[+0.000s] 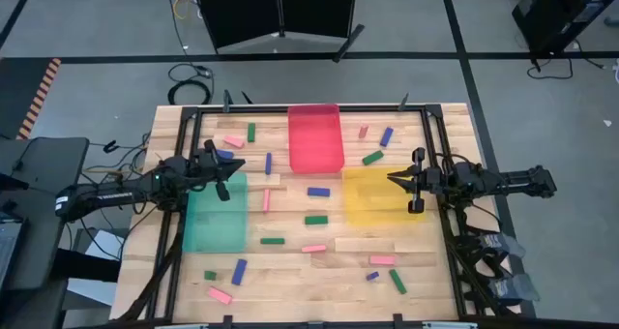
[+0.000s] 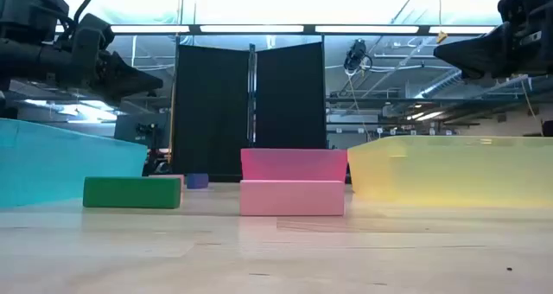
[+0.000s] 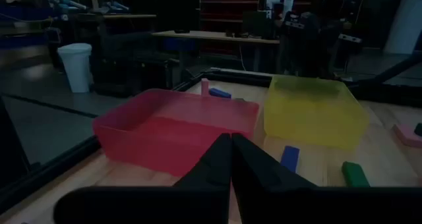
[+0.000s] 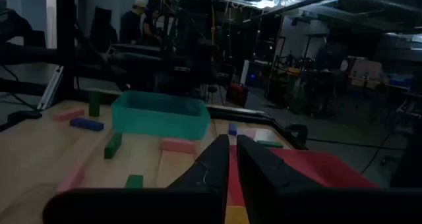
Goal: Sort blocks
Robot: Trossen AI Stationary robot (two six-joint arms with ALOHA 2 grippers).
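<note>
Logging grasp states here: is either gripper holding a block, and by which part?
Nothing is held. The left gripper and right gripper are both shut with no block between their fingers, raised above the table.

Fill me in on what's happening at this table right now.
A two-armed robot is set up to sort small pink, blue-purple and green blocks, which lie scattered across the wooden table. None are in the red tray, yellow tray or green tray. The left gripper hovers by the green tray's far edge, the right gripper over the yellow tray's edge. Both are shut and hold nothing.
</note>
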